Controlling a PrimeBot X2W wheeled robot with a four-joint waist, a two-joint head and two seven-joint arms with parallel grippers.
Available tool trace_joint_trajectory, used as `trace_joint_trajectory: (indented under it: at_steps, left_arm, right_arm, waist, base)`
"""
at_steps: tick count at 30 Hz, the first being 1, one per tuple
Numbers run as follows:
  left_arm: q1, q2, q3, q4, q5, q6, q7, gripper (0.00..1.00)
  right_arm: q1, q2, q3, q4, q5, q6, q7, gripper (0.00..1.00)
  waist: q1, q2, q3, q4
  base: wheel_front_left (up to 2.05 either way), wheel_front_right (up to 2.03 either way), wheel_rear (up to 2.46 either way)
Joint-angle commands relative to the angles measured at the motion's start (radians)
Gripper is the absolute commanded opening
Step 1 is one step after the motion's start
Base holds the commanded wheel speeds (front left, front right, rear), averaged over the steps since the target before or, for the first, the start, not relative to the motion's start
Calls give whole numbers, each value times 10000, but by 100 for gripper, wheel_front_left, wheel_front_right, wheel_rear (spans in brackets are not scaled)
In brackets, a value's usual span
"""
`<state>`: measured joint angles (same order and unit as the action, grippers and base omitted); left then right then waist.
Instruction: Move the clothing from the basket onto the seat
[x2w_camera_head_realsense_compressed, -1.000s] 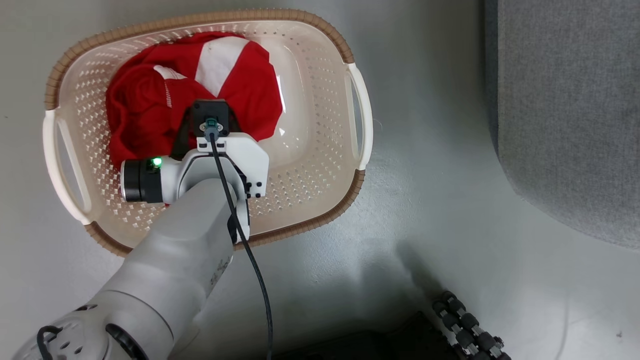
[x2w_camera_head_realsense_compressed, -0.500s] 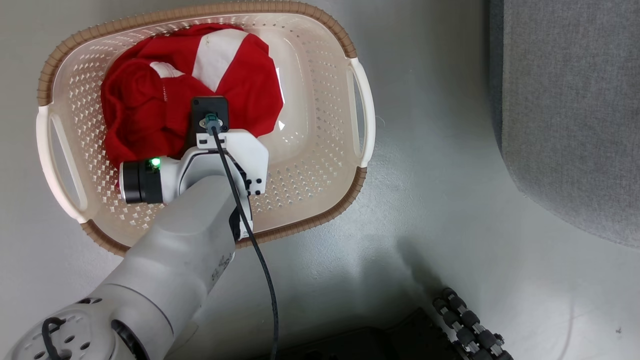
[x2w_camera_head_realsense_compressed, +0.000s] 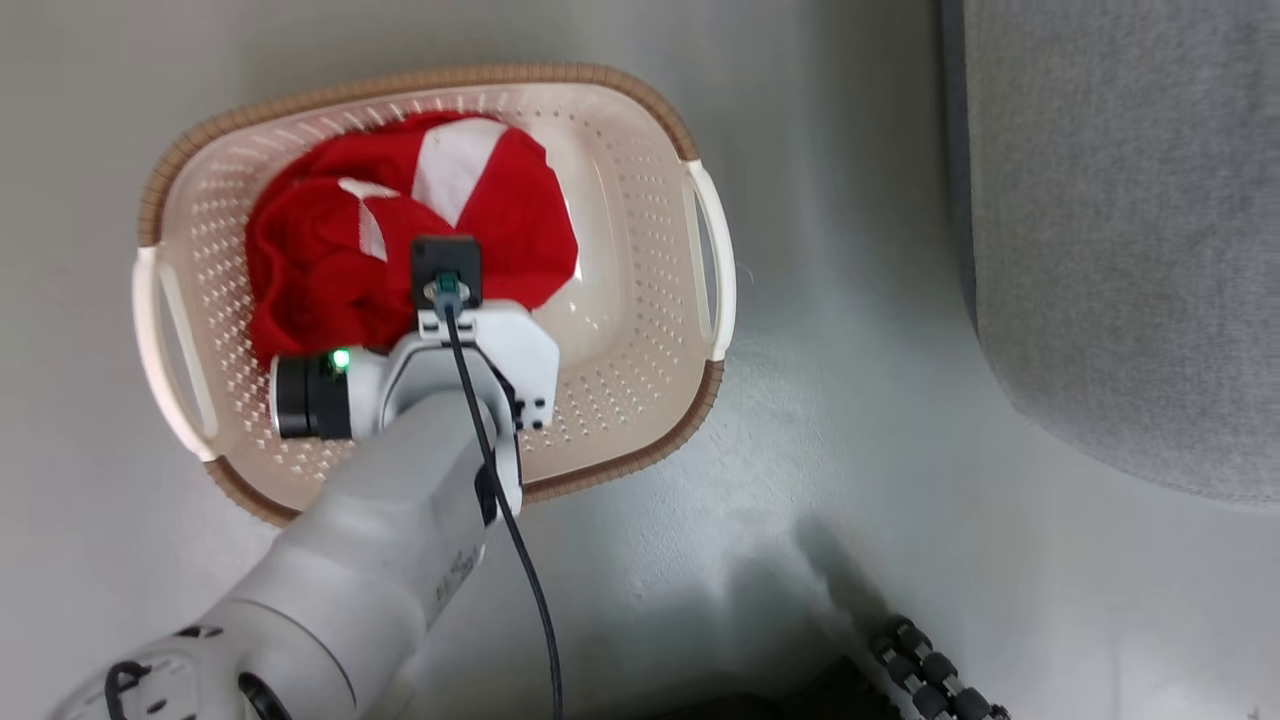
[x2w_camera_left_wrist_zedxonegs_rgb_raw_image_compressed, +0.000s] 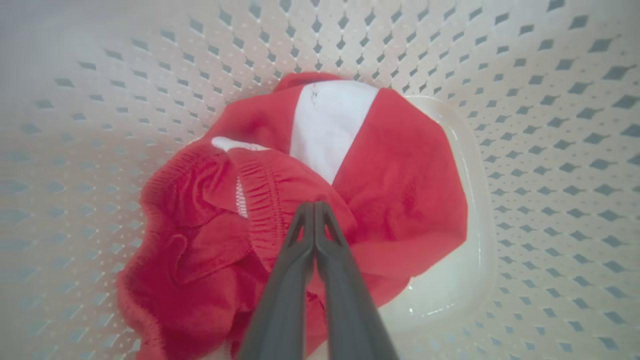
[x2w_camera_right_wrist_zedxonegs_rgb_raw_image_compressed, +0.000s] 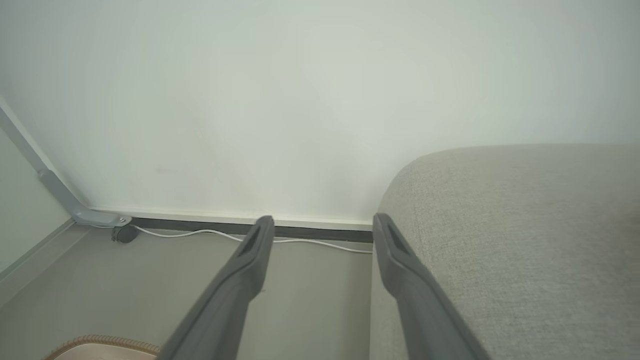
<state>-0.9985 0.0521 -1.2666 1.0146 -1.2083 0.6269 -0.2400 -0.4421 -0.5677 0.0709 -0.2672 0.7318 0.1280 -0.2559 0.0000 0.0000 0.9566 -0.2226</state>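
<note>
The clothing (x2w_camera_head_realsense_compressed: 330, 270), bright red with white panels, lies bunched in the left half of the cream perforated basket (x2w_camera_head_realsense_compressed: 420, 80) on the floor. My left arm reaches down into the basket over the pile. In the left wrist view my left gripper (x2w_camera_left_wrist_zedxonegs_rgb_raw_image_compressed: 314, 206) is shut, its tips pinching a gathered fold of the clothing (x2w_camera_left_wrist_zedxonegs_rgb_raw_image_compressed: 400, 175) beside the elastic hem, with the basket's wall (x2w_camera_left_wrist_zedxonegs_rgb_raw_image_compressed: 550, 150) all around. The grey seat (x2w_camera_head_realsense_compressed: 1120, 230) stands to the right of the basket. My right gripper (x2w_camera_right_wrist_zedxonegs_rgb_raw_image_compressed: 322, 222) hangs open and holds nothing, beside the seat's rounded corner (x2w_camera_right_wrist_zedxonegs_rgb_raw_image_compressed: 525, 225).
Bare grey floor (x2w_camera_head_realsense_compressed: 860, 400) separates basket and seat. Black rollers (x2w_camera_head_realsense_compressed: 935, 670) of my base show at the lower right. In the right wrist view, a white cable (x2w_camera_right_wrist_zedxonegs_rgb_raw_image_compressed: 200, 233) runs along the wall, a grey leg with a caster (x2w_camera_right_wrist_zedxonegs_rgb_raw_image_compressed: 120, 232) stands left, and the basket's rim (x2w_camera_right_wrist_zedxonegs_rgb_raw_image_compressed: 100, 342) shows below.
My left gripper has closed from open onto a fold of the red fabric. The head camera has shifted, so the basket sits lower and smaller in view. The right gripper stays open.
</note>
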Motion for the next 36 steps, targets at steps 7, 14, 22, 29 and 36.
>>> trace_joint_trajectory:
  at_steps: [7,14,22,29,36]
  left_arm:
    - [996,-19,631,-729,522,-243,-213,0]
    - [2069,-19,1883,-1519,2193,-449,-216,0]
    - [3379,-19,3397,-1938,3850,-1124,-217,0]
    - [4414,-19,4750,-2905,5174,-1610,-217,0]
    - [5155,-19,5814,-3674,6434,-2079,-217,0]
  right_arm:
    - [729,-221,166,74,-138,27,-59,100]
    - [1241,-155,312,385,-205,27,-59,100]
    - [1664,68,606,848,-437,27,-59,100]
    - [1910,359,894,1268,-736,27,-59,100]
    - [2100,685,1159,1634,-957,27,-59,100]
  waist:
    - [0,0,-1656,550]
    - [0,0,-3102,995]
    - [0,0,-4591,1196]
    - [0,0,-5662,1421]
    - [0,0,-6565,1617]
  base:
    - [0,0,0]
    - [0,0,0]
    - [0,0,0]
    - [0,0,0]
    - [0,0,0]
